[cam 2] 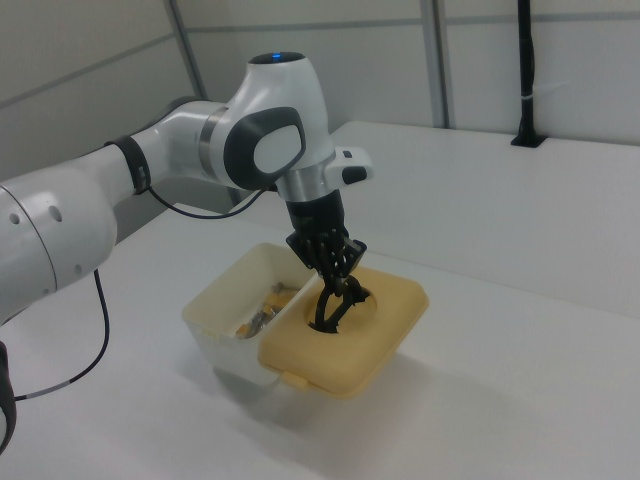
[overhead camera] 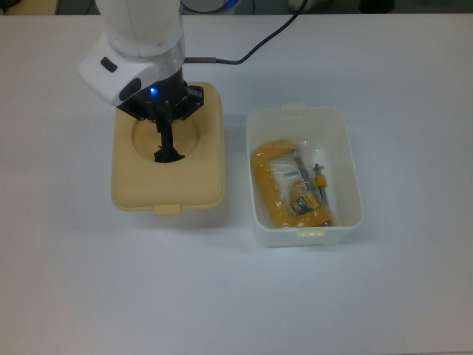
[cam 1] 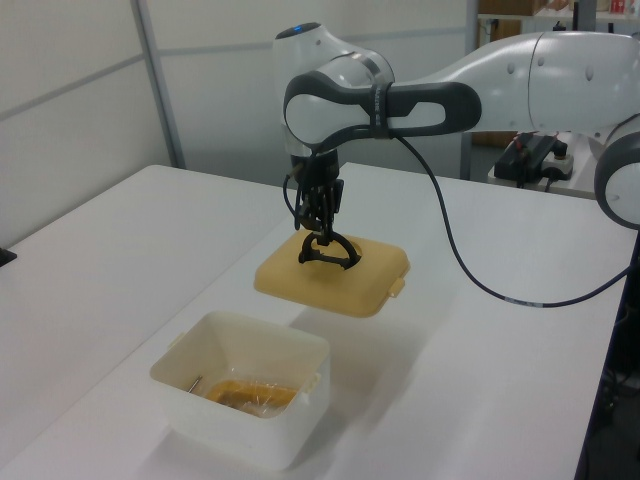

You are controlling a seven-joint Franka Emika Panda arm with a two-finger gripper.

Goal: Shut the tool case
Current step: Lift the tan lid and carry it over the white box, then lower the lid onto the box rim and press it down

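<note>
White table (overhead camera: 414,66), bare apart from case parts. Robot arm (cam 1: 520,85) reaches in, bends down over lid. White tub (overhead camera: 353,170) sits on table, open, yellow clamp (overhead camera: 275,185) in clear bag inside w/ small metal bits. Tan lid (cam 1: 335,278) off table, in air, roughly level, shadow under it; in top view's left of tub, not over it. Gripper (cam 1: 322,222) pinched narrow on lid's black handle (cam 1: 328,252), lid hangs from it.
</note>
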